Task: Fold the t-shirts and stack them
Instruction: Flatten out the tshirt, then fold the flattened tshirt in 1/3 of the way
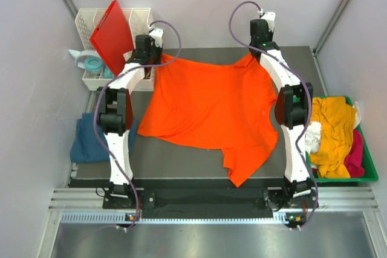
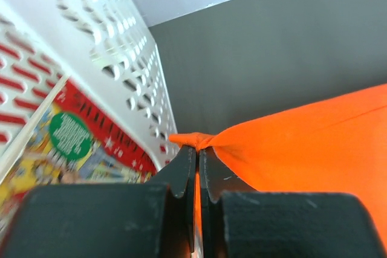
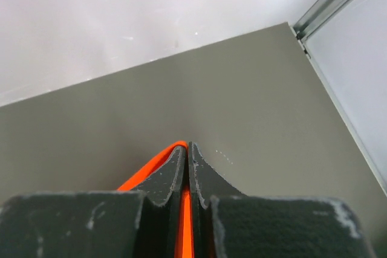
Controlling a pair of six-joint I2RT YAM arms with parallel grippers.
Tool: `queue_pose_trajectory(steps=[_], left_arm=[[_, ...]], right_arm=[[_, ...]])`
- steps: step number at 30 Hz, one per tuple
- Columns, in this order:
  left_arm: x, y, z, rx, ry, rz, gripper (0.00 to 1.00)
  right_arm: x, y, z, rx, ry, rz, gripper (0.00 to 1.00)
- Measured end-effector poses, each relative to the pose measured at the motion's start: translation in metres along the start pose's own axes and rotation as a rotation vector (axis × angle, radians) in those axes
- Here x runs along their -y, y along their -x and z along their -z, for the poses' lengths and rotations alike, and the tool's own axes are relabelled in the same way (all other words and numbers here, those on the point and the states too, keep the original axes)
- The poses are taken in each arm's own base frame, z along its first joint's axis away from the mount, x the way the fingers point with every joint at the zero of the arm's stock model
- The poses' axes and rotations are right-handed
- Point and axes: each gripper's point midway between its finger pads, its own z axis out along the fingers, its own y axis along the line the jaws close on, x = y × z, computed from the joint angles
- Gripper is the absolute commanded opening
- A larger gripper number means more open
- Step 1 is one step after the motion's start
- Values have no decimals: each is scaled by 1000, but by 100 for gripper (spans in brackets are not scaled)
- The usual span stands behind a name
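A bright orange t-shirt [image 1: 208, 110] is stretched across the grey table, its far edge held up between both arms. My left gripper [image 1: 158, 58] is shut on the shirt's far left corner; in the left wrist view the cloth [image 2: 302, 143] bunches at my gripper [image 2: 198, 149]. My right gripper [image 1: 254, 57] is shut on the far right corner; the right wrist view shows orange cloth [image 3: 148, 167] pinched at my gripper [image 3: 187, 148]. A dark teal-blue shirt [image 1: 87, 140] lies at the table's left edge. Mustard-yellow [image 1: 334, 134], pink [image 1: 357, 152] and white [image 1: 312, 134] shirts fill a bin.
A green bin [image 1: 369, 176] sits at the right. A white perforated basket [image 1: 91, 25] at the far left holds a red plastic board [image 1: 112, 34] and tape rolls [image 1: 92, 63]; the basket [image 2: 121, 58] is close beside my left gripper. White walls enclose the table.
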Motion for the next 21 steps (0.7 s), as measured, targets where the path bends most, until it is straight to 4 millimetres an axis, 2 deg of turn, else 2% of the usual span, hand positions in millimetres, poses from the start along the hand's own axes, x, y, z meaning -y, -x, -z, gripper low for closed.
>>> queue_pose_trajectory(steps=[5,12,16,21], left_arm=[[6,-4,-16,-7,3,-3,0],[14,-6,-17,-13,-1,4,0],[13,-11,-14,-29,12,3,0],[8,-10,-8,-32,40,-4,0]], right_arm=[[0,-11,-8,-22,4,7,0],[5,-16,-2,-37,3,4,0],[15,-26,25,-65,7,18,0],[29,-22,69,-54,18,-15,0]])
